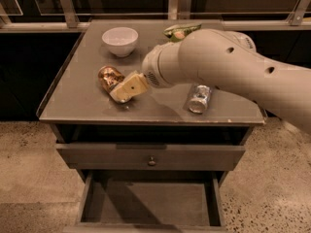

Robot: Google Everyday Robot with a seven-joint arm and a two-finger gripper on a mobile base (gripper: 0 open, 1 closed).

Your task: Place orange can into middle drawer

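Observation:
The orange can [108, 76] lies on its side on the left-middle of the grey cabinet top [77, 96]. My gripper [127, 87] reaches in from the right at the end of the big cream arm. It is at the can's near end and covers it, low over the top. The middle drawer [155, 203] stands pulled out at the bottom of the view, and its flat grey floor shows nothing on it.
A white bowl [120, 40] stands at the back left. A silver and blue can [198, 98] lies on the right of the top. A green bag [181, 31] peeks out behind my arm. A closed drawer front with a knob [151, 160] sits above the open tray.

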